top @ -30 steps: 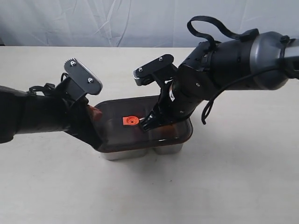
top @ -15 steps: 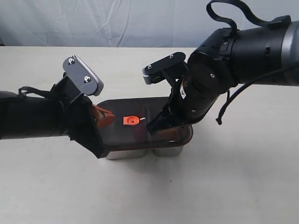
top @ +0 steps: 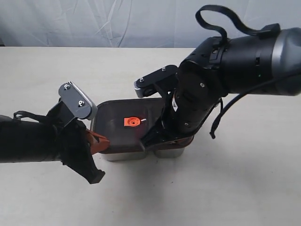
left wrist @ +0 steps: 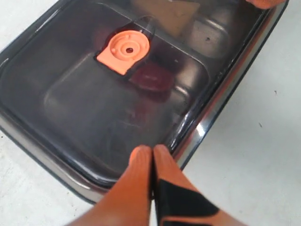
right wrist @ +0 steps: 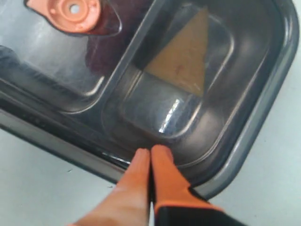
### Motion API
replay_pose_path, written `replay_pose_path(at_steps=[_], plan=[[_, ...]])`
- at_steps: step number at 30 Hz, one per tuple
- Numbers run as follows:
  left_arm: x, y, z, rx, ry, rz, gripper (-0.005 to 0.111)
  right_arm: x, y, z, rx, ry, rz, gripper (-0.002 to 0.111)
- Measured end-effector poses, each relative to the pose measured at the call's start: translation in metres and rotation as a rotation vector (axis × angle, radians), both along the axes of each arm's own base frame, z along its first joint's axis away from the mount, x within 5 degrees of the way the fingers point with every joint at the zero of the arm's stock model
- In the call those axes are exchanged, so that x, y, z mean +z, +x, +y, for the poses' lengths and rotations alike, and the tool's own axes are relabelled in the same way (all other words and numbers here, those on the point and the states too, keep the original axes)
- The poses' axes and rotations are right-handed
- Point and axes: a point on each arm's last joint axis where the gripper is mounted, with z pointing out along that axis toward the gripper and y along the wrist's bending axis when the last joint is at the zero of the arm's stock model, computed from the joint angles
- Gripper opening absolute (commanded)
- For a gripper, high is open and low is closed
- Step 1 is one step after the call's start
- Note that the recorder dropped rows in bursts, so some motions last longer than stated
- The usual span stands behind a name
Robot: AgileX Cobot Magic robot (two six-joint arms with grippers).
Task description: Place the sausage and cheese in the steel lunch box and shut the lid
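Note:
The dark translucent lid (top: 123, 125) lies on the steel lunch box (top: 123, 157), its orange valve tab (top: 131, 122) at centre. Through the lid, the left wrist view shows the red sausage (left wrist: 150, 79) in the large compartment. The wedge of cheese (right wrist: 183, 59) lies in the small compartment. My left gripper (left wrist: 153, 150) is shut and empty, its tips over the lid's edge at the box's left end (top: 99, 141). My right gripper (right wrist: 150, 153) is shut and empty, tips on the lid rim by the small compartment. In the exterior view its arm hides those tips.
The box stands mid-table on a plain cream tabletop (top: 225, 188). A pale cloth backdrop (top: 117, 21) hangs behind the table. My bulky right arm (top: 235, 61) leans over the box's right end.
The lid still lies flat on the box. My left gripper has slid off it toward the front left. My right arm has shifted down to the right front edge.

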Motion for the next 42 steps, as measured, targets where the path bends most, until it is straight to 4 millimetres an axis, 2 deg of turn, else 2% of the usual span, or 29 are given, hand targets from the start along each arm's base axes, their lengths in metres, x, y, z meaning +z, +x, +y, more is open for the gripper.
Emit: replay_pose_path(at_steps=[4, 11, 14, 15, 17, 21, 26, 30, 35, 42], plan=[[-0.001, 0.0, 0.001, 0.019, -0.007, 0.014, 0.0, -0.013, 0.002, 0.003, 0.002, -0.029, 0.022, -0.001], [-0.003, 0.001, 0.001, 0.044, -0.009, 0.032, 0.0, -0.013, 0.004, 0.004, 0.0, -0.033, 0.013, -0.001], [0.006, 0.0, 0.002, 0.045, -0.022, -0.006, 0.0, -0.001, 0.002, 0.001, -0.017, 0.019, -0.021, -0.001], [0.015, -0.001, 0.003, 0.051, -0.04, -0.037, 0.0, 0.007, 0.0, -0.001, -0.022, 0.037, -0.032, -0.001], [0.036, -0.003, 0.005, 0.051, -0.09, -0.106, 0.0, 0.031, -0.004, -0.008, -0.03, 0.085, -0.087, -0.001], [0.06, -0.011, 0.01, 0.053, -0.155, -0.191, 0.0, 0.065, -0.01, -0.024, -0.058, 0.126, -0.161, -0.001], [0.091, -0.025, 0.02, 0.088, -0.267, -0.272, 0.0, 0.113, -0.031, -0.054, -0.117, 0.177, -0.261, -0.001], [0.111, -0.042, 0.035, 0.108, -0.332, -0.363, 0.0, 0.139, -0.057, -0.086, -0.183, 0.204, -0.344, -0.001], [0.125, -0.072, 0.056, 0.135, -0.448, -0.447, 0.0, 0.148, -0.093, -0.131, -0.241, 0.264, -0.367, -0.001], [0.133, -0.112, 0.082, 0.136, -0.606, -0.561, 0.0, 0.134, -0.125, -0.188, -0.314, 0.3, -0.348, -0.001]])
